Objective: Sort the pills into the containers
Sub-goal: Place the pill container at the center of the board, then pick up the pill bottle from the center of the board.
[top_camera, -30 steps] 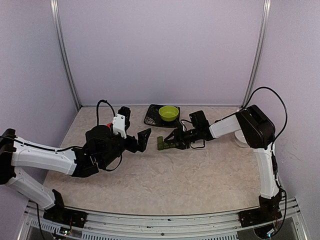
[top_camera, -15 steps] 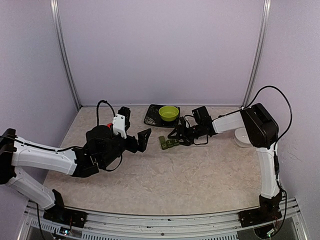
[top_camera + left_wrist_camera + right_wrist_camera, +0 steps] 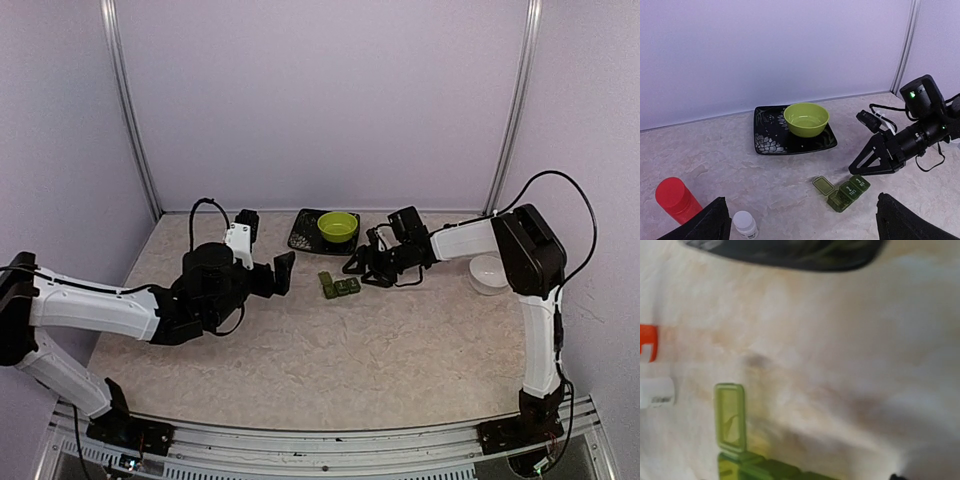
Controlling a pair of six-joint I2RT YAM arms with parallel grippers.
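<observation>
The containers (image 3: 338,285) are a short row of dark green boxes lying on the table in front of the tray. In the left wrist view the containers (image 3: 849,192) have the left lid (image 3: 822,185) flipped open and two lids shut. My right gripper (image 3: 362,258) hovers just right of the row, open and holding nothing; one of its fingers (image 3: 875,159) shows as a black triangle. My left gripper (image 3: 266,250) stands wide open to the left of the row, holding nothing. The blurred right wrist view shows the open lid (image 3: 730,412). I cannot make out any pills.
A lime green bowl (image 3: 338,226) sits on a black patterned tray (image 3: 303,236) behind the containers. A red-capped bottle (image 3: 675,199) and a small white-capped bottle (image 3: 745,224) stand at the left. A white bowl (image 3: 488,273) is at the right.
My right gripper has let go of the containers, drawn back to the right and spread its jaws. The row has shifted a little right. My left arm has edged towards the back.
</observation>
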